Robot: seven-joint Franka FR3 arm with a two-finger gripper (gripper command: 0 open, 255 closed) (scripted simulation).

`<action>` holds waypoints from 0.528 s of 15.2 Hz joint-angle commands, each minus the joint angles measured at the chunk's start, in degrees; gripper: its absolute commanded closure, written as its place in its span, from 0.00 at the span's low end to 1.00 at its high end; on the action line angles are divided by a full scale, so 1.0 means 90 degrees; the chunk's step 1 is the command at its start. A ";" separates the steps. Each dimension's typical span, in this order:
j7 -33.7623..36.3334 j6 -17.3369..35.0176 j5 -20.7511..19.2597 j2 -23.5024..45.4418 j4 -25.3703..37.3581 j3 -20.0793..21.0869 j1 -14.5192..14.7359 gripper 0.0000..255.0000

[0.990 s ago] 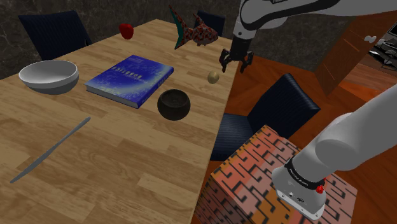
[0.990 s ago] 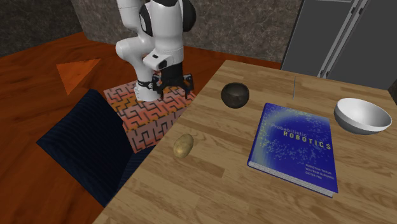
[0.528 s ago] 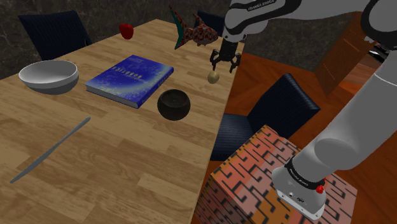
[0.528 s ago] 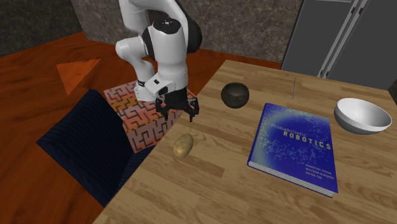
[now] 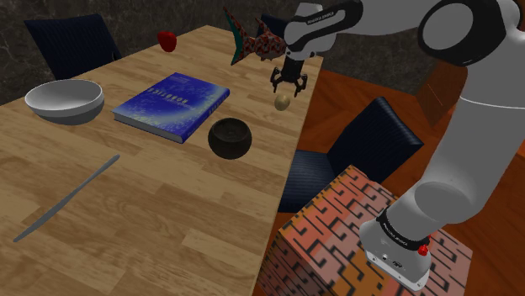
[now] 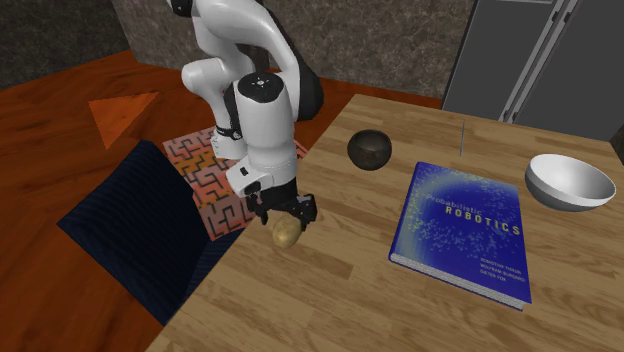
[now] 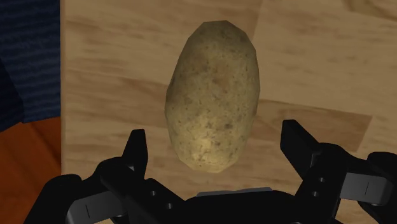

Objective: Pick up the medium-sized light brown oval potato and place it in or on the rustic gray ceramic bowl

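Shoulder view: my gripper [image 5: 288, 82] hangs just above the potato [image 5: 282, 102], fingers spread wide and holding nothing. The potato lies at the table [image 5: 151, 210] edge on this view's right, w/ floor and a blue chair [image 5: 374, 139] beyond the drop. The fish figure [image 5: 255, 38] stands close by on the far side. The dark bowl [image 5: 230, 138] sits nearer, apart from the potato, w/ bare wood between. The book [image 5: 172, 105] and pale bowl [image 5: 65, 99] are well off to the left.

Second exterior view: the gripper [image 6: 290, 215] is down over the potato [image 6: 287, 233], right at the table's left edge. The dark bowl [image 6: 369, 150] is farther along that edge; bare tabletop lies to the right as far as the book [image 6: 465, 230].

Wrist view: the potato [image 7: 213, 95] lies lengthwise btwn my fingers [image 7: 135, 153], a gap on each side, no contact. The table edge runs just outside one finger.
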 commanded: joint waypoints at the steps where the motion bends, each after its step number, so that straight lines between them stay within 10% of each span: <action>1: 0.0010 0.0148 0.0021 0.0114 -0.0026 0.0003 -0.0002 0.00; 8: -0.0008 0.0474 0.0049 0.0296 -0.0171 0.0018 0.0001 0.00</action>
